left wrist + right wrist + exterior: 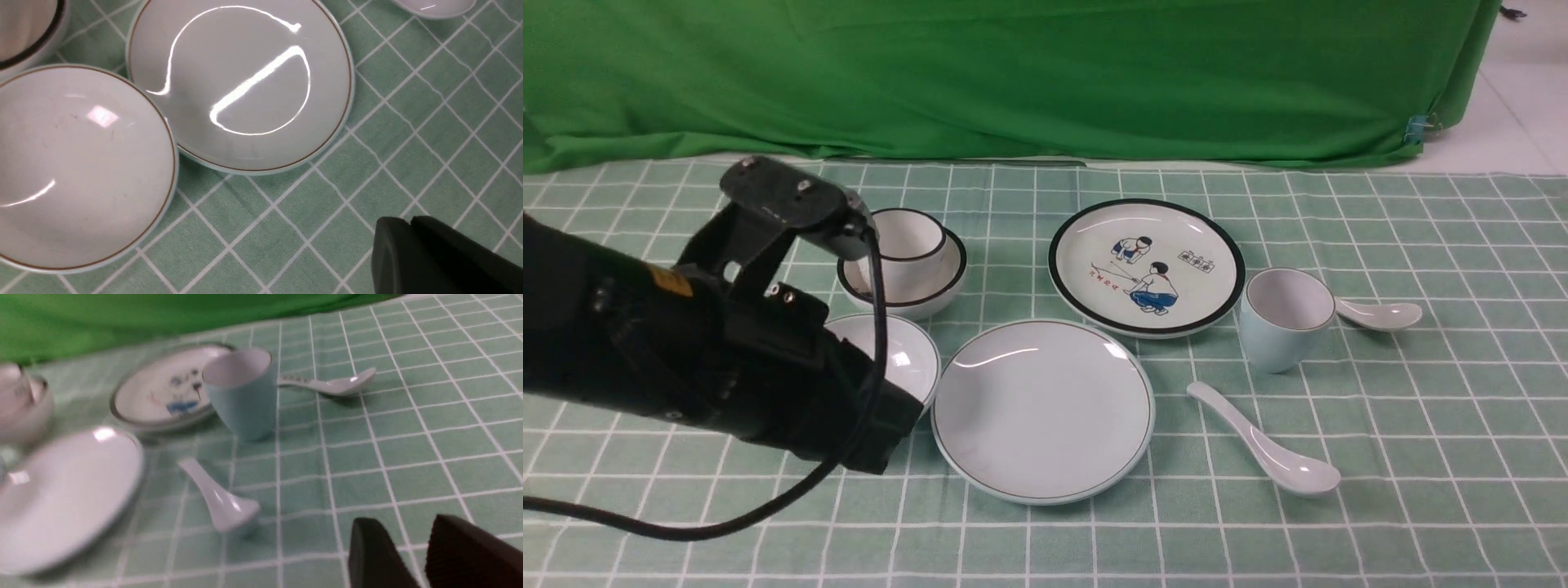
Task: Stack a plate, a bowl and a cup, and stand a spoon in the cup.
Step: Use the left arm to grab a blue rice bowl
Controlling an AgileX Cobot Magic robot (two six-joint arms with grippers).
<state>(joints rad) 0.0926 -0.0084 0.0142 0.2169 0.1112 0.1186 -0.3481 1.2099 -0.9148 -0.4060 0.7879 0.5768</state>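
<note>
The pale blue-grey plate [1042, 408] lies at the table's middle front. The pale blue-grey bowl [907, 351] touches its left edge, partly hidden by my left arm. The cup [1282, 318] stands upright at the right. The plain white spoon [1262, 441] lies on the cloth in front of the cup. My left gripper [408, 222] is shut and empty, above the cloth near the plate [241, 81] and bowl [81, 167]. My right gripper [408, 526] is open and empty, well above the cloth, short of the spoon [220, 498] and cup [241, 392].
A cartoon plate with a black rim [1146, 265] lies behind the plain plate. A black-rimmed cream bowl [931, 290] holding a white cup [907, 241] stands at the back left. A second spoon with a printed handle [1380, 313] lies right of the cup. A green backdrop hangs behind.
</note>
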